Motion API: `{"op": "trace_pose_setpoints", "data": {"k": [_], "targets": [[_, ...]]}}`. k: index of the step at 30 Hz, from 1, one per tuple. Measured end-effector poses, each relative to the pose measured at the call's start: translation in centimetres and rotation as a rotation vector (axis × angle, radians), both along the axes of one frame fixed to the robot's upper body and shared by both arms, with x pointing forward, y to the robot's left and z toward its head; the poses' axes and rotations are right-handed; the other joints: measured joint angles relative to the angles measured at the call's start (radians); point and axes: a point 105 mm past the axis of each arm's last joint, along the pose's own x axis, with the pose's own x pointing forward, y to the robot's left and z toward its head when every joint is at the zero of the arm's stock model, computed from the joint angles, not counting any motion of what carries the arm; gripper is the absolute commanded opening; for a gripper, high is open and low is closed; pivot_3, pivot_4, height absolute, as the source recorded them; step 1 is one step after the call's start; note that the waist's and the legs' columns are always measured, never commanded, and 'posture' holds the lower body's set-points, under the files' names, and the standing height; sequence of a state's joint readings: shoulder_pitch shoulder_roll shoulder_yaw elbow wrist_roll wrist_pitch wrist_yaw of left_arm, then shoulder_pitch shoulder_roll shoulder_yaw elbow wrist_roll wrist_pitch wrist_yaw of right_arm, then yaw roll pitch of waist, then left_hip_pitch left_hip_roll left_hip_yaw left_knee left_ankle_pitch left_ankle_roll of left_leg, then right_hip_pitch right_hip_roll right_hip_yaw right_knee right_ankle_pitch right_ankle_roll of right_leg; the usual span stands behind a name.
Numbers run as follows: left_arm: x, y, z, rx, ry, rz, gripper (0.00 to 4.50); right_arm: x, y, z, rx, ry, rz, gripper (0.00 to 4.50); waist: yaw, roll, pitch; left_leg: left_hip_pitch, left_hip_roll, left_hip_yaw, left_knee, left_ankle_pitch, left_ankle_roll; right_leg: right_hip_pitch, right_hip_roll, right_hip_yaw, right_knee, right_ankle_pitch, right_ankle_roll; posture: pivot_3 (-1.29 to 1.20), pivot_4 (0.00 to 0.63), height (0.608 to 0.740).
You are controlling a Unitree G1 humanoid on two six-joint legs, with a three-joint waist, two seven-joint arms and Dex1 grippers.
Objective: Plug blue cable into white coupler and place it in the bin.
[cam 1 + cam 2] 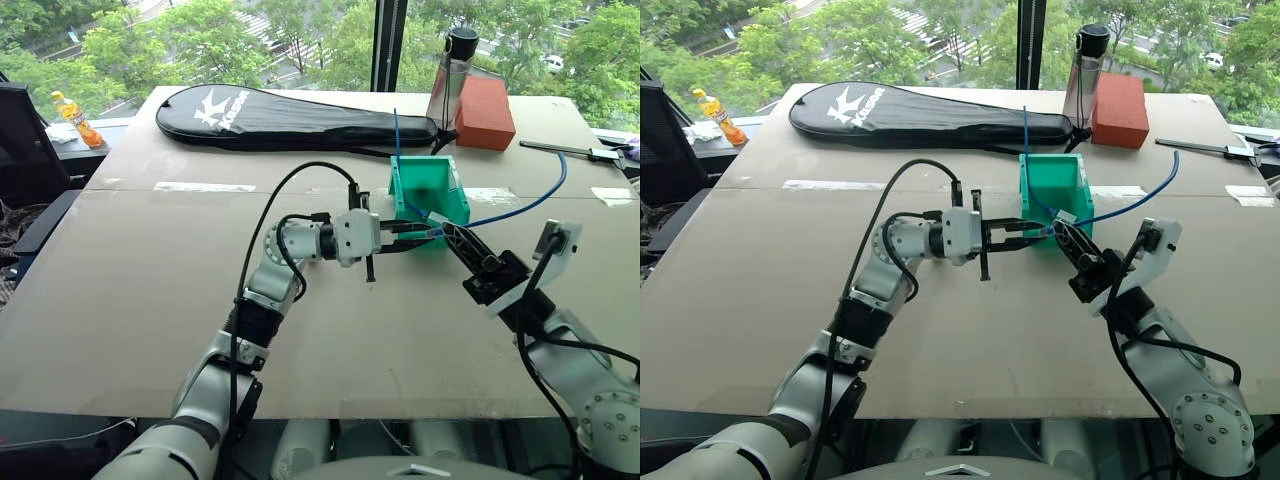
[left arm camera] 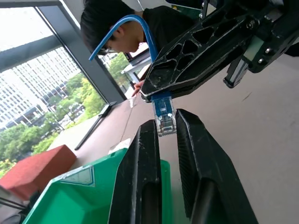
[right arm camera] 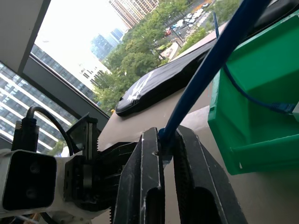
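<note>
A clear plug [image 2: 163, 119] ends the blue cable [image 1: 520, 205]. It sits between the tips of my left gripper [image 1: 430, 233], whose black fingers [image 2: 147, 154] stand slightly apart around it. Just behind the plug my right gripper [image 1: 443, 228] is shut on the cable, which rises from its fingertips [image 3: 152, 140]. Both grippers meet in the air at the front of the teal bin [image 1: 398, 190]. Another blue strand [image 1: 396, 150] stands up out of the bin. A small whitish piece [image 1: 437, 217] at the bin's front wall may be the white coupler; I cannot tell.
Behind the bin lie a black racket cover [image 1: 290, 118], a red block [image 1: 485, 112] and a clear bottle [image 1: 452, 75]. A tool [image 1: 575, 150] rests at the far right. An orange bottle [image 1: 78, 118] stands off the table's left side. A person [image 2: 117, 28] is beyond the table.
</note>
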State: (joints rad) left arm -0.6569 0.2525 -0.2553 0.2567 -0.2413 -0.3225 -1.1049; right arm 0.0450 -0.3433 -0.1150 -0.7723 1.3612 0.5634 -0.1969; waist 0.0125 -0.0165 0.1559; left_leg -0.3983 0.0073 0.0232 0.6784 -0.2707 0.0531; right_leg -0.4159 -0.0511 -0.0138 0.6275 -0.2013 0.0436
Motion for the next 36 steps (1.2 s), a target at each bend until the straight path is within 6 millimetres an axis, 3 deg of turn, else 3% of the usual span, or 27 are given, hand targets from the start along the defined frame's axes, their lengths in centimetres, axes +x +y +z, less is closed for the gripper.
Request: {"op": "trace_pose_setpoints", "data": {"k": [4,6,10,16,24,32,36], "targets": [[0.9,2.7,0.4,-0.049,0.159,0.1,3.67,0.1,-0.1,0.2,-0.009,-0.014,0.016,0.0,-0.012,0.0,0.0,0.001,0.001,0.0,0.0,0.0,0.0,0.0,0.001,0.0,0.001,0.0,0.0,0.0,0.15,0.74],[2.0,5.8,-0.3,-0.071,0.325,0.229,3.67,0.4,-0.3,0.2,-0.016,-0.016,0.024,0.0,-0.021,0.0,0.0,0.001,0.002,0.0,0.0,0.0,0.0,0.0,0.001,0.0,0.001,0.0,0.0,0.0,0.15,0.74],[2.9,10.2,-0.5,-0.136,0.497,0.407,3.67,0.7,-0.5,0.0,-0.019,-0.017,0.04,0.0,-0.023,0.0,0.0,0.001,0.002,-0.001,0.0,0.0,0.0,0.0,0.001,0.0,0.001,0.0,0.0,0.0,0.15,0.74],[2.2,14.7,-2.3,-0.098,0.603,0.549,3.67,1.5,-0.5,-0.1,0.002,-0.023,0.061,0.0,-0.019,0.0,0.0,0.001,0.002,0.0,0.0,0.0,0.0,0.0,0.0,0.0,0.001,-0.001,-0.001,0.0,0.15,0.74],[1.5,16.9,-6.1,-0.015,0.661,0.623,3.67,1.7,-0.1,-0.4,0.002,-0.025,0.086,0.0,-0.015,0.0,0.0,0.001,0.002,0.001,0.0,0.0,0.0,-0.001,-0.001,0.0,0.0,-0.002,-0.003,0.0,0.15,0.74],[1.1,16.5,-7.2,0.037,0.638,0.591,3.67,1.6,0.2,-0.8,0.001,-0.015,0.085,0.0,-0.01,0.0,0.0,0.0,0.002,0.001,0.0,0.0,0.0,-0.001,-0.002,0.001,0.0,-0.002,-0.004,0.0,0.15,0.74],[2.2,16.4,-7.8,0.116,0.596,0.556,3.67,1.6,0.2,-0.8,0.0,-0.011,0.083,0.0,0.0,0.0,0.0,0.001,0.001,0.001,0.0,0.0,0.0,-0.001,-0.001,0.0,0.001,-0.002,-0.004,0.0,0.15,0.74]]}}
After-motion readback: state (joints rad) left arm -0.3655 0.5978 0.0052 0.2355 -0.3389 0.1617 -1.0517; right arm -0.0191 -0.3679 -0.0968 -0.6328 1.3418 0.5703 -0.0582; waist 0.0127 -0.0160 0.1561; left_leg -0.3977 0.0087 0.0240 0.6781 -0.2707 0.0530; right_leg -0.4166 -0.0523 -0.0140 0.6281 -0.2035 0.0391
